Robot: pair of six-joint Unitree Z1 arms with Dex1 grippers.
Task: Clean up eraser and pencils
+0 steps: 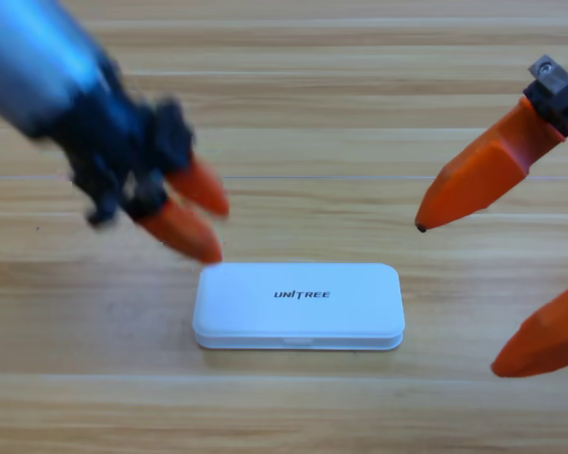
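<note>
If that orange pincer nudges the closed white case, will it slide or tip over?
The white case lies flat and low, so it will probably slide, not tip. Its smooth shell looks slippery on the wooden table. The left pincer hovers at its upper left corner.

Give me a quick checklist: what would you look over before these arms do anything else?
1. Case lid shut: ok, it lies closed and flat on the table.
2. Eraser and pencils off the table: ok, none in sight; whether they are inside, cannot tell.
3. Left gripper free of the case: ok, just above its upper left corner, carrying nothing.
4. Right gripper clear: ok, wide open at the right edge, empty.
</note>
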